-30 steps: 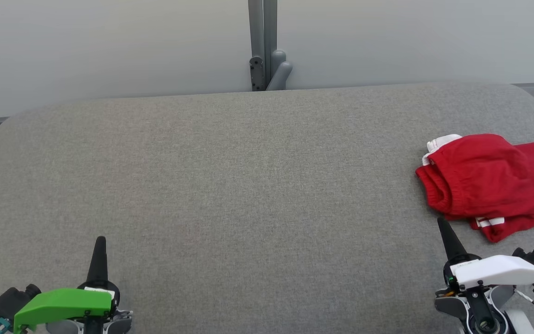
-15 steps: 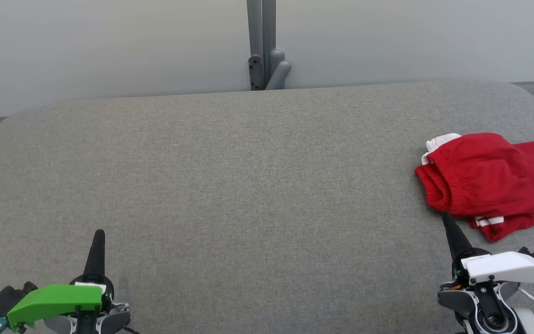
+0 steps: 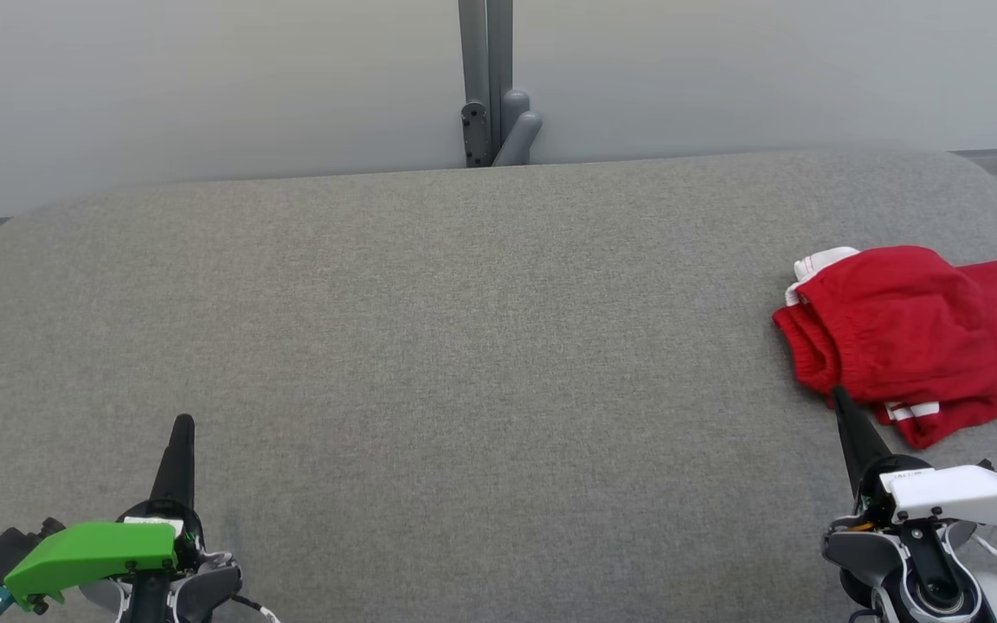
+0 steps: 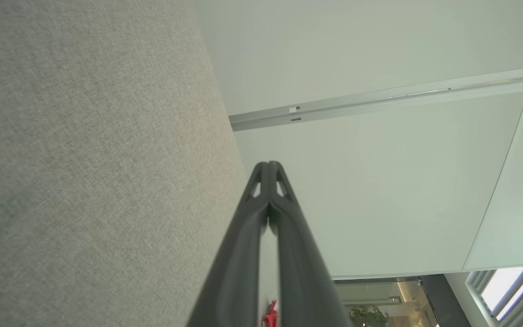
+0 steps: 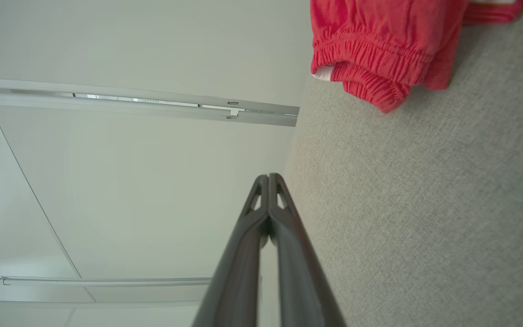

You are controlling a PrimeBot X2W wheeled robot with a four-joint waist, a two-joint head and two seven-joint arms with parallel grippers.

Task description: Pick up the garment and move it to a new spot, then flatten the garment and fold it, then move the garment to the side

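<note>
A grey woven-fabric tabletop (image 3: pixel 481 346) with rounded far corners spans the head view. Behind it runs a pale, plain wall (image 3: pixel 204 86), broken at 12 o'clock by a grey upright post (image 3: pixel 485 52) with a small dark bracket (image 3: pixel 475 131) at its foot. At 7 o'clock the left gripper (image 3: pixel 182 424) points up the view from under a green cover (image 3: pixel 87 549). Its two dark fingers are pressed tight together on nothing, as its own wrist view (image 4: pixel 269 164) confirms against the wall and a pale rail (image 4: pixel 379 97). The middle of the tabletop lies bare. At 3 o'clock, by the right edge, sits the red garment (image 3: pixel 905 337), bunched and roughly folded, with an elastic waistband and white trim. At 5 o'clock the right gripper (image 3: pixel 839 396) rises from under a white cover (image 3: pixel 957 493), with fingers likewise clamped together and empty. Its tip is near the garment's near edge, and its wrist view (image 5: pixel 268 176) shows bare fabric between the tip and the red garment (image 5: pixel 370 41). Small white labels sit on both gripper bodies, but their print is too small to read.
</note>
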